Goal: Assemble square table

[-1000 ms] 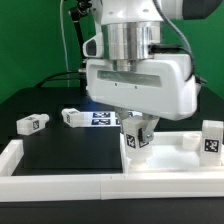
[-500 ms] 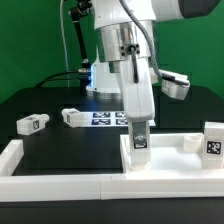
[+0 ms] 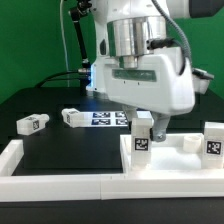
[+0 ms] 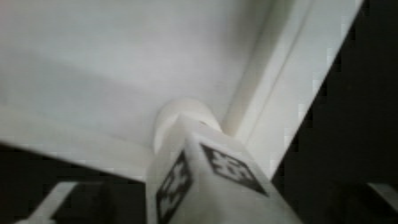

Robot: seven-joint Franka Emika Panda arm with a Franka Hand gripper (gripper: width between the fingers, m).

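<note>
The white square tabletop (image 3: 172,160) lies at the front on the exterior view's right, its raised rim toward the camera. One white tagged leg (image 3: 143,135) stands upright at its near corner. My gripper (image 3: 143,121) hangs over that leg with a finger on each side, and a dark gap shows between the fingers and the leg. In the wrist view the leg (image 4: 205,172) rises toward the camera from the tabletop (image 4: 107,70), centred in the gripper (image 4: 217,216). A second leg (image 3: 212,140) stands at the far right. Two loose legs (image 3: 32,123) (image 3: 72,117) lie on the black table.
The marker board (image 3: 105,118) lies behind the gripper. A low white border strip (image 3: 50,186) runs along the front edge and turns up the exterior view's left side (image 3: 10,155). Cables and a stand rise at the back.
The gripper has turned about its vertical axis over the leg, from broad side to narrow side and back to broad side. The leg stayed upright and shifted slightly right.
</note>
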